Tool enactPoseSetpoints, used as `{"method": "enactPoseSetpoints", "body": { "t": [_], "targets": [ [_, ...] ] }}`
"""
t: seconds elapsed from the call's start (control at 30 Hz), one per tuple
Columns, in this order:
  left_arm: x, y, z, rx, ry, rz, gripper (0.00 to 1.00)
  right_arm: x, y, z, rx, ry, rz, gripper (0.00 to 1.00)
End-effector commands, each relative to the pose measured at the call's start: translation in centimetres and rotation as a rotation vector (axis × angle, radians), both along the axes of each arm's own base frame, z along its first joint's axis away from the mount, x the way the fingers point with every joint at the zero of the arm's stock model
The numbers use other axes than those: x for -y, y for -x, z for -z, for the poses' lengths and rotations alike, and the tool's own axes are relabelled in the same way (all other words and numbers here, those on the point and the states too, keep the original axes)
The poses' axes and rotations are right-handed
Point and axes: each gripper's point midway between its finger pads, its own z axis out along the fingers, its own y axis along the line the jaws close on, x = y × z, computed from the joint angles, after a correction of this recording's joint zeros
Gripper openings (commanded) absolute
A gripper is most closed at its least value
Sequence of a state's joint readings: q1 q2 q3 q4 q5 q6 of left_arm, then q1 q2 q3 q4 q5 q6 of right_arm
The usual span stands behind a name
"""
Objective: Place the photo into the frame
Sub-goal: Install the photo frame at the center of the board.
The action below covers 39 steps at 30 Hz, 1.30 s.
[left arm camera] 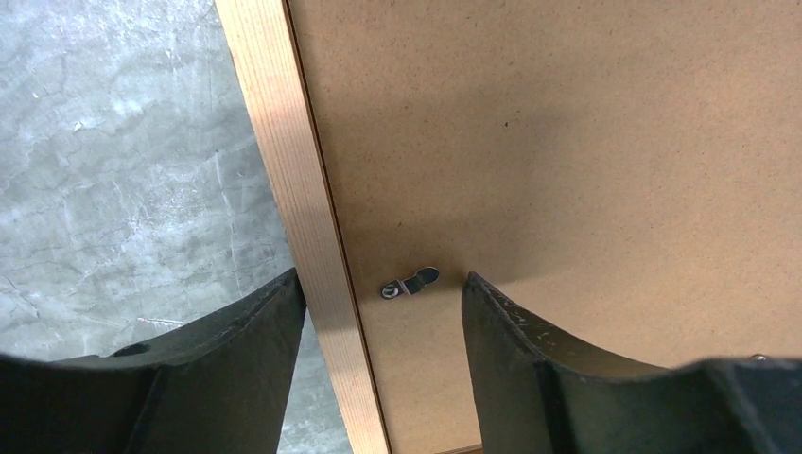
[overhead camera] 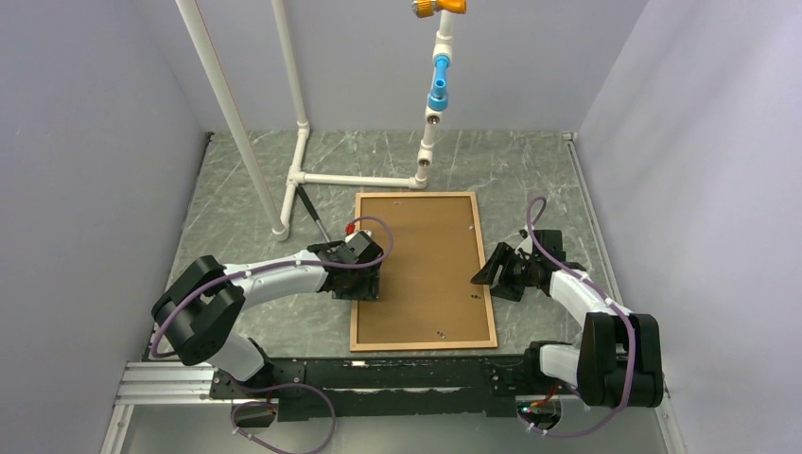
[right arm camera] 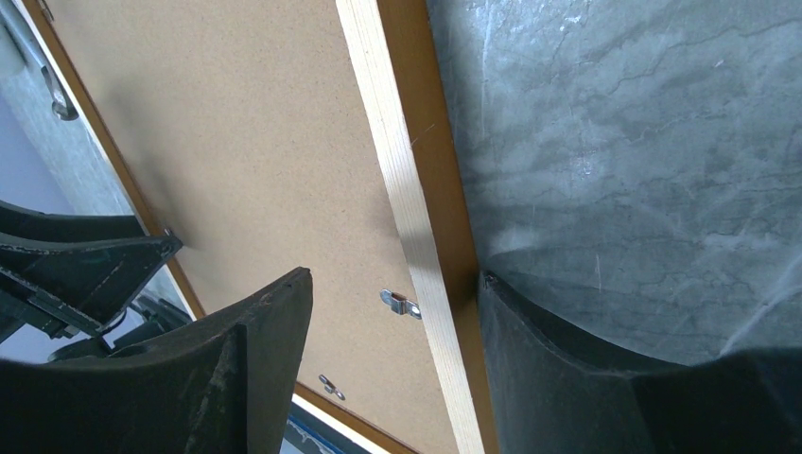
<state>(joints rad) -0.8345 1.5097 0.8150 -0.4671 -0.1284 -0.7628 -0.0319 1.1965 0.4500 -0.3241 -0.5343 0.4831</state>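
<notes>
Plainly, the frame lies back-up near the middle of the worktop, with the brown backing board seated inside it. The photo shows in no view, and I cannot tell whether it lies under the board. The left gripper hangs over the rail nearest the worktop's left edge. Its jaws are parted and hold nothing, and they straddle that rail and a small turn clip. The right gripper is likewise parted and empty astride the opposite rail, one finger seemingly against its outer face, beside another clip.

As I judge the risks, a finger working so small a clip could slip off it. It could also catch the rail and skid the whole frame over the smooth worktop. If one arm pushes harder than the other, the frame would twist. A forced clip might gouge the board.
</notes>
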Motion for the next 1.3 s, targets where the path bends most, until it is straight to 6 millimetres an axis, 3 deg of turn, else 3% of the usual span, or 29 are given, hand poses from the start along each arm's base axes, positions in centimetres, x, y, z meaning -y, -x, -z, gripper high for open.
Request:
{"method": "enactPoseSetpoints", "body": {
  "t": [0.0,0.2,0.7,0.87,1.0,1.27],
  "targets": [
    [-0.7,-0.8,-0.2,0.023,-0.057,-0.006,0.63,-0.3,-0.2,-0.5,0.013,-0.015,-0.005,0.66],
    [-2.2,-0.7,0.1,0.027,-0.123,-0.025,0.51,-0.4,-0.2,-0.4,0.012,-0.02,-0.005,0.66],
    [-2.3,-1.3,-0.2,0.039,-0.15,-0.045,0.35,-0.4,-0.1,-0.4,0.011,-0.022,-0.007,0.66],
    [-2.2,-1.2,0.1,0.029,-0.144,-0.047,0.19,-0.4,-0.1,-0.4,0.012,-0.022,-0.008,0.66],
    [-1.8,-1.2,0.1,0.027,-0.126,-0.046,0.0,-0.5,-0.1,-0.4,0.009,-0.024,-0.011,0.66],
    [-0.9,-1.4,-1.6,0.061,-0.02,-0.058,0.0,-0.6,0.0,-0.3,0.004,-0.017,-0.017,0.66]
  ]
}}
